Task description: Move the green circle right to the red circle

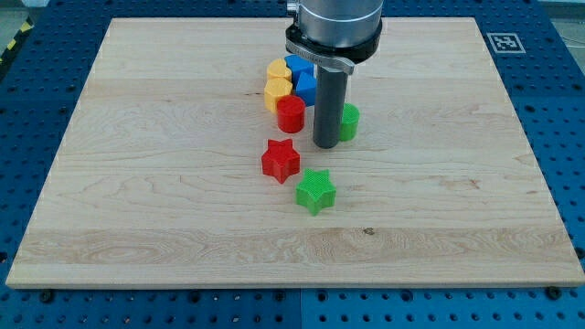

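The green circle (350, 122) stands on the wooden board (137, 183), partly hidden behind my rod. My tip (327, 144) touches the board just left of the green circle, between it and the red circle (291, 114). The red circle stands a short way left of the tip, below the yellow blocks.
Two yellow blocks (278, 82) and two blue blocks (302, 78) cluster above the red circle. A red star (281, 161) lies below the red circle, and a green star (316, 191) lies lower right of it. The arm's grey body (334, 27) hangs over the top middle.
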